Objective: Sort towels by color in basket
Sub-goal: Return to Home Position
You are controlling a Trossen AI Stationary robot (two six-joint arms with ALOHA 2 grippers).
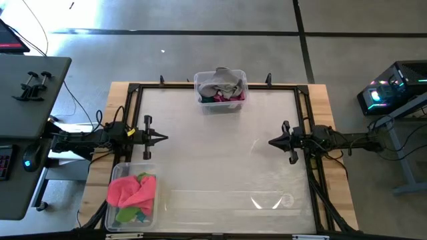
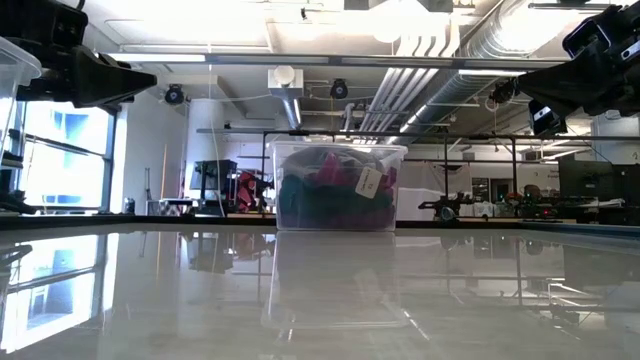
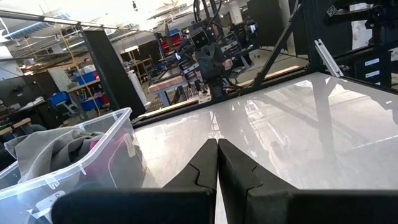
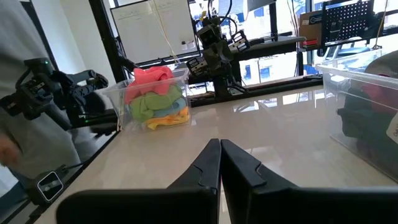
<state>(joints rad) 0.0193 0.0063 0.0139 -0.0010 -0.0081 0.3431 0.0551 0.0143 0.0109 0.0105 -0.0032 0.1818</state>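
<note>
The 2 grippers have their fingers pressed together and hold nothing: the left gripper (image 1: 163, 138) hovers at the left of the table (image 1: 220, 175), the right gripper (image 1: 272, 141) at its right. The grey towel (image 1: 220, 83) tops the far bin (image 1: 198, 95), and the pink towel (image 1: 132, 189) tops the near-left bin (image 1: 131, 169). The towels beneath are mostly hidden.

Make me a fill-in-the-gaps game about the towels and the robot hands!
In the corner bin near the left hand, the topmost towel is ____.
In the far bin, the uppermost cloth is ____.
The right hand is not open but ____.
Missing words: pink; grey; shut.
</note>
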